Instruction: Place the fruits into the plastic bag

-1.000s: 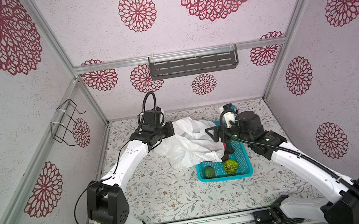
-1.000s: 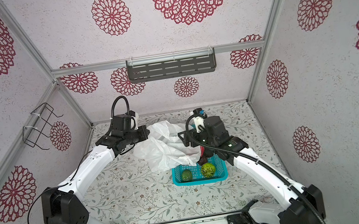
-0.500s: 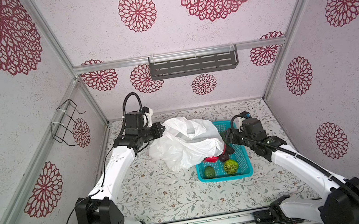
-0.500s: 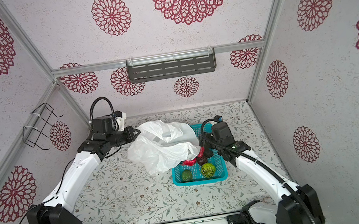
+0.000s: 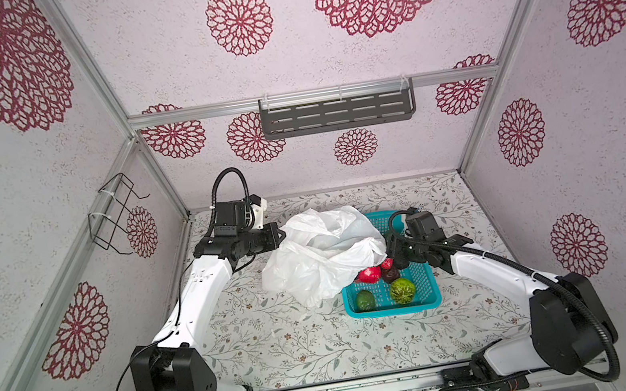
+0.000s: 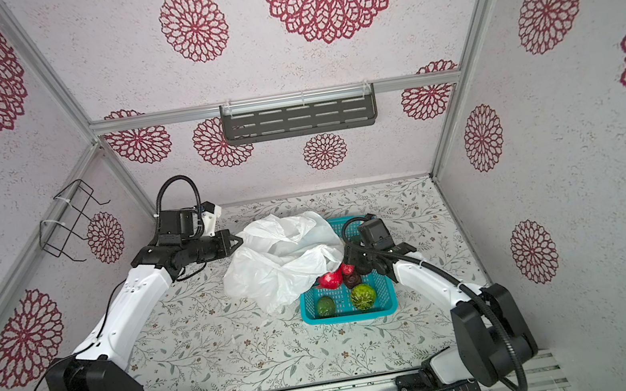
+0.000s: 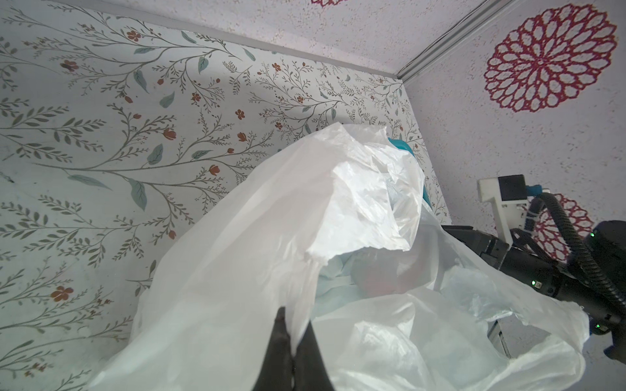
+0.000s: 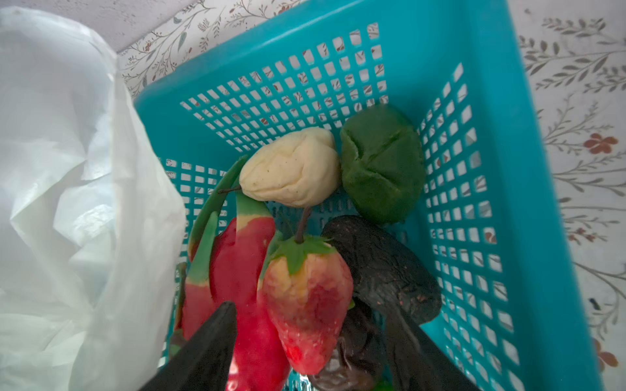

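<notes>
The plastic bag (image 5: 313, 263) drapes over the basket's (image 5: 393, 310) far corner, hiding what lies beneath.

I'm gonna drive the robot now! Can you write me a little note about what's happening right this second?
Left gripper: shut on an edge of the plastic bag, which drapes over one side of the teal basket.
Right gripper: open, down in the basket, fingers on either side of the strawberry, not gripping it yet.
Fruits: the strawberry, red fruit, pale yellow fruit, dark green fruit, black fruit and bumpy green ball all lie in the basket.
Done: bag grabbed. No fruit is clearly in it.
Left: probably close on the strawberry, carry it to the bag, then the rest.
</notes>
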`<action>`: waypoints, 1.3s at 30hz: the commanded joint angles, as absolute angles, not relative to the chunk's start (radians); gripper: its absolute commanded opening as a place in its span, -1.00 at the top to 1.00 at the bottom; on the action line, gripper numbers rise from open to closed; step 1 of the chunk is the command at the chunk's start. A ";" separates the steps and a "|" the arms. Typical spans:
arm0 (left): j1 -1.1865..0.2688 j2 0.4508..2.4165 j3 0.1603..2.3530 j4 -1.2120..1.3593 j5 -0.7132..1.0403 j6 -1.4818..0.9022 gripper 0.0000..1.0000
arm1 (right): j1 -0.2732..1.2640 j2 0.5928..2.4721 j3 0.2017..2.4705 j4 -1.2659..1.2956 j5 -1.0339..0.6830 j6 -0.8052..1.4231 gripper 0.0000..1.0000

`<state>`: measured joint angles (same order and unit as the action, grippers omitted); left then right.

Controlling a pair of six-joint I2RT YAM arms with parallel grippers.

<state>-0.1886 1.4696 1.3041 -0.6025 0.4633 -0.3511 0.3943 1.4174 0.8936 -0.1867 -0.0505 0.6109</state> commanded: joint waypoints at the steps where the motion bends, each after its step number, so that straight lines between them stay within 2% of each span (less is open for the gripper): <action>1: -0.184 1.437 1.290 -0.569 0.471 -0.331 1.00 | 0.394 1.455 0.888 -0.131 -0.073 0.641 -0.37; 6: -0.190 1.433 1.280 -0.532 0.452 -0.335 1.00 | 0.397 1.499 0.890 -0.108 -0.080 0.642 -0.20; 11: -0.209 1.434 1.268 -0.505 0.412 -0.319 1.00 | 0.397 1.514 0.884 -0.095 -0.092 0.646 0.26; 14: -0.219 1.439 1.270 -0.500 0.403 -0.318 1.00 | 0.397 1.498 0.892 -0.112 -0.085 0.640 0.42; 21: -0.243 1.443 1.268 -0.494 0.387 -0.308 1.00 | 0.397 1.336 1.004 -0.205 0.079 0.538 0.44; 26: -0.252 1.450 1.266 -0.489 0.384 -0.308 1.00 | 0.415 1.294 1.097 -0.110 -0.036 0.475 0.42; 30: -0.261 1.450 1.267 -0.479 0.379 -0.319 1.00 | 0.498 1.356 1.163 -0.022 -0.182 0.443 0.41; 35: -0.268 1.448 1.256 -0.457 0.389 -0.345 1.00 | 0.625 1.522 1.276 0.011 -0.330 0.414 0.41; 39: -0.274 1.446 1.247 -0.446 0.393 -0.357 1.00 | 0.683 1.640 1.331 0.029 -0.346 0.422 0.41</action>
<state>-0.2646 1.4631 1.2594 -0.4828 0.3859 -0.3538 0.6567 1.5894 1.2861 0.0006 -0.2802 0.4438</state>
